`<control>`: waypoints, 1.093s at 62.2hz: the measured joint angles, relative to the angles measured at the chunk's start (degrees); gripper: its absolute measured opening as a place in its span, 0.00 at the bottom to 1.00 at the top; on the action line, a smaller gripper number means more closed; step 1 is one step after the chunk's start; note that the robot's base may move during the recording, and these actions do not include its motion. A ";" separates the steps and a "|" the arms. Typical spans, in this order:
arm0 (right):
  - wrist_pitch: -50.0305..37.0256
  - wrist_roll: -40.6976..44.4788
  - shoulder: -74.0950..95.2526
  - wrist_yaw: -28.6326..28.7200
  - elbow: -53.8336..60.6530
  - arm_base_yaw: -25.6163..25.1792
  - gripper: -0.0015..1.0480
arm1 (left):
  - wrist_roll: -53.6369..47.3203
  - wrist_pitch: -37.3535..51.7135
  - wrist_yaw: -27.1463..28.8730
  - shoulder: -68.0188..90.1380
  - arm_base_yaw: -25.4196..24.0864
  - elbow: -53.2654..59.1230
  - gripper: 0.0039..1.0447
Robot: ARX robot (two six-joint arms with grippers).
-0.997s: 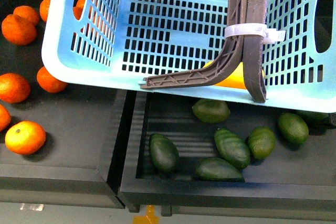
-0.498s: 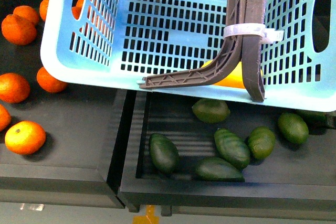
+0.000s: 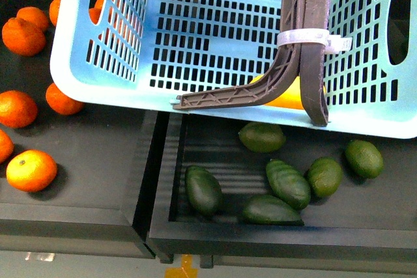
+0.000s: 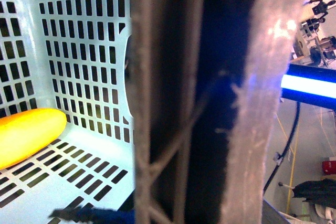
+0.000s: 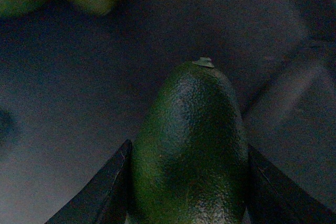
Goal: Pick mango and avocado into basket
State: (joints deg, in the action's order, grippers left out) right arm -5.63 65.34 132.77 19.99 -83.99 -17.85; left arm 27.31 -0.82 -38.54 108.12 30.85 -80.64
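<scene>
Mango (image 3: 294, 97), yellow-orange, lies on the slotted floor of the basket (image 3: 98, 89), against its near wall. In the front view most of it is hidden behind the brown-grey handles (image 3: 306, 63); in the left wrist view its rounded end (image 4: 29, 136) shows plainly on the pale floor by the side wall. The basket sits tilted in the upper part of the front view, its handles drawn together by a white zip tie (image 3: 314, 38).

One avocado (image 5: 191, 114), dark green and dull-skinned with its stem nub pointing away from the camera, is clamped in the right gripper (image 5: 188, 148); the two dark fingers (image 5: 107, 190) press on its flanks, over a dark surface in a dim picture. That arm does not appear in the front view.

In the left wrist view the handles (image 4: 173, 103) fill the middle, very close to the lens. How the left gripper stands cannot be told.

Below the basket, six more avocados (image 3: 288, 183) lie loose in a dark tray (image 3: 163, 226). To the left, a second dark tray (image 3: 91, 216) holds several oranges (image 3: 31, 170), some partly hidden behind the basket wall.
</scene>
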 joint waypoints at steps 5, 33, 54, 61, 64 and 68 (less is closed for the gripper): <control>-6.19 -8.96 -6.99 1.25 3.76 -0.70 0.47 | -0.02 0.00 0.00 0.00 0.00 0.00 0.13; -2.73 -65.85 -48.59 2.51 27.54 9.27 0.47 | 0.00 0.00 -0.07 0.00 0.00 0.00 0.13; -5.29 -73.35 -49.86 -10.73 34.45 24.57 0.47 | 0.00 0.00 0.00 0.00 0.00 0.00 0.13; -6.51 -73.99 -49.09 -11.61 34.60 25.99 0.55 | -0.02 0.00 -0.02 0.00 0.00 -0.02 0.13; -6.51 -73.92 -48.92 -11.89 34.58 26.38 0.62 | -0.02 0.00 -0.04 0.00 0.00 0.00 0.13; -6.51 -73.96 -48.85 -11.96 34.60 26.51 0.72 | -0.02 0.00 -0.02 0.00 0.00 -0.02 0.13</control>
State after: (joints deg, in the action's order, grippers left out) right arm -12.14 -8.62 83.92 8.03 -49.39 8.67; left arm 27.29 -0.82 -38.57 108.12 30.85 -80.66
